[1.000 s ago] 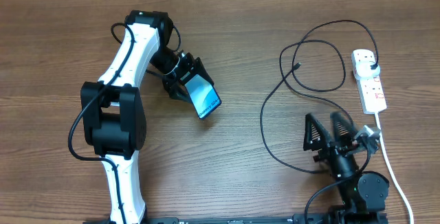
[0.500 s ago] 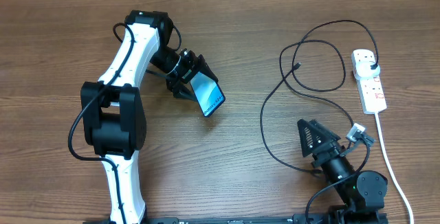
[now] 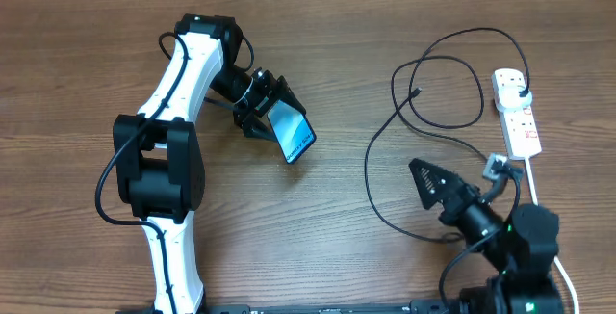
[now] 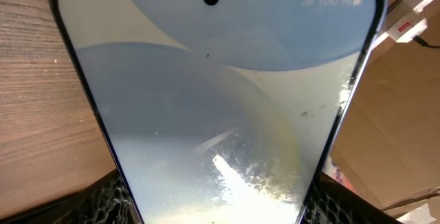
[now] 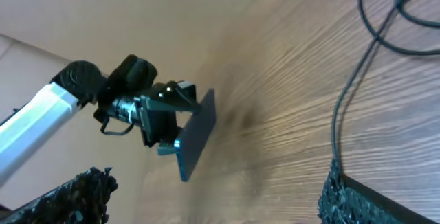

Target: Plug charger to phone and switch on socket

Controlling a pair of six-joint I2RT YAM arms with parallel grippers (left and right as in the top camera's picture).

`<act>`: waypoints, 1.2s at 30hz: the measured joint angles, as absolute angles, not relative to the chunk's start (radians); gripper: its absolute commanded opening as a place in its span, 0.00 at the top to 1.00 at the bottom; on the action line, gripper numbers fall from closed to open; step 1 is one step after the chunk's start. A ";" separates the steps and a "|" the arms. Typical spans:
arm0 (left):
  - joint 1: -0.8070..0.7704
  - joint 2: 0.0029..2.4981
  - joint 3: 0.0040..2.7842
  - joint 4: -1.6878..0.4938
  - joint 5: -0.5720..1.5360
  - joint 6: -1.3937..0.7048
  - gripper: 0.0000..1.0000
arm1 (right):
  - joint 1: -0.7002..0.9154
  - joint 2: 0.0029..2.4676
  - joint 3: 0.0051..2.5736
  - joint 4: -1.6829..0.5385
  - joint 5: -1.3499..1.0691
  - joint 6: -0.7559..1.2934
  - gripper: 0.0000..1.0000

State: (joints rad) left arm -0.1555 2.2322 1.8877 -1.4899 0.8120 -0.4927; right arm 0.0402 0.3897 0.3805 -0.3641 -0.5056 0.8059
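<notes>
- The left arm reaches over the table (image 3: 77,25), wrist bent; the left gripper (image 3: 268,110) pinches the tilted phone (image 3: 294,135).
- The right gripper (image 3: 464,181) is spread wide and empty, angled toward the phone, beside the charger (image 3: 366,165) and near the socket (image 3: 518,112).

Table (image 3: 318,247): brown wood grain all over. Phone (image 3: 291,132), just off centre toward 10 o'clock: blue-teal screen, dark text at one end. Close up it reads pale blue-grey with curved bands, a black camera dot and white "100%". Cable (image 3: 366,171): thin, black. Power strip (image 3: 517,112) at 2 o'clock: white, red-orange markings, white cord (image 3: 531,181). Left arm (image 3: 183,73), 9 o'clock: white shell, black joints.
</notes>
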 measured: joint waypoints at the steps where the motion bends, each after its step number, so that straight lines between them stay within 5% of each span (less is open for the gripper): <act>1: -0.155 2.232 1.888 -1.489 0.813 -0.492 0.45 | 0.040 0.438 0.418 -0.376 -0.514 0.789 0.01; 14: -0.155 2.232 1.888 -1.489 0.820 -0.490 0.44 | 0.213 0.839 0.691 -0.470 -0.554 0.718 0.00; 29: -0.155 2.232 1.888 -1.481 0.823 -0.490 0.44 | 0.340 1.111 0.692 -0.142 -0.546 0.716 0.00; 36: -0.155 2.232 1.888 -1.477 0.824 -0.490 0.44 | 0.543 1.159 0.692 -0.104 -0.344 0.730 0.00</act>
